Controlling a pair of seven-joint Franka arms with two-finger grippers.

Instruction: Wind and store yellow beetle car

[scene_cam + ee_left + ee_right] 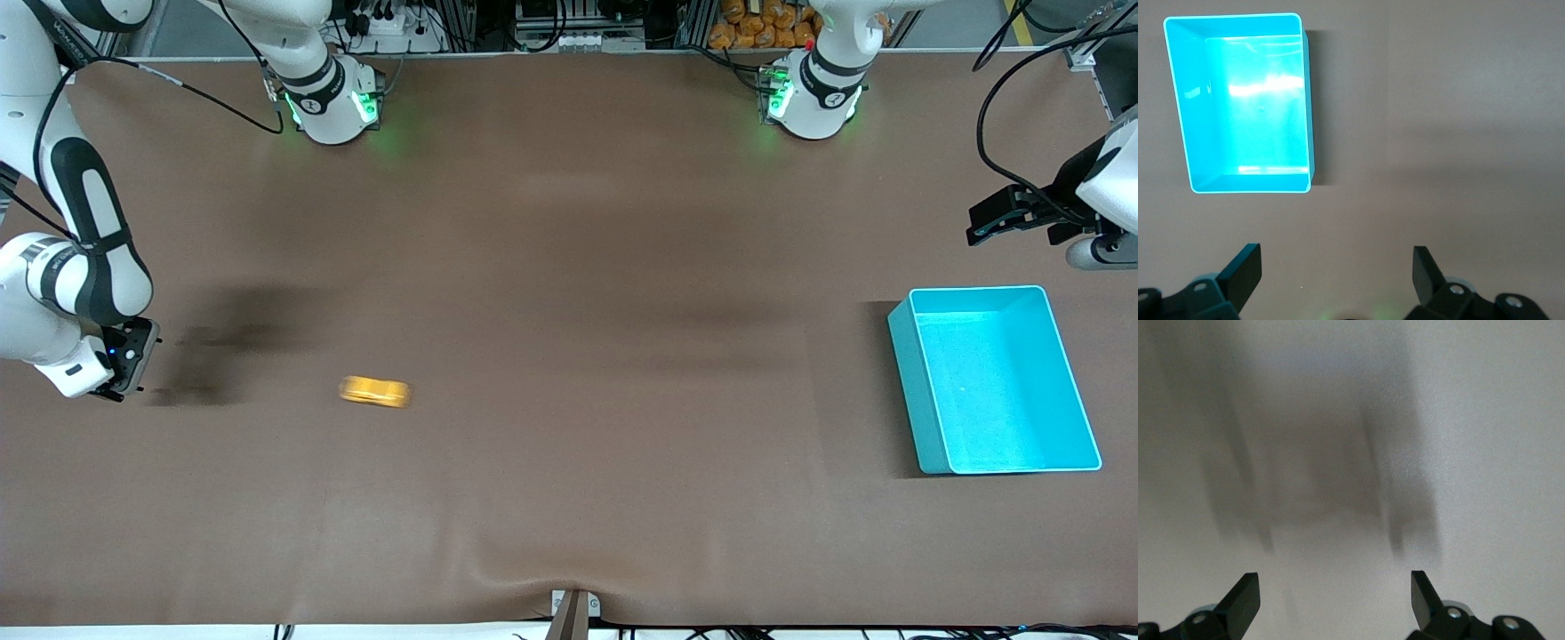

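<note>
The yellow beetle car (375,392) is on the brown table toward the right arm's end, blurred along its length as if rolling, and nothing holds it. My right gripper (133,364) hangs open just above the table, apart from the car and closer to that end's edge; in the right wrist view (1335,590) only bare table lies between its fingers. The turquoise bin (994,378) stands empty at the left arm's end. My left gripper (987,222) waits open in the air above the table beside the bin, and the left wrist view (1337,267) looks down on the bin (1245,103).
A small metal bracket (573,609) sits at the table's edge nearest the front camera. Both arm bases (329,102) (813,93) stand along the table's top edge. The brown mat (578,311) spans the stretch between the car and the bin.
</note>
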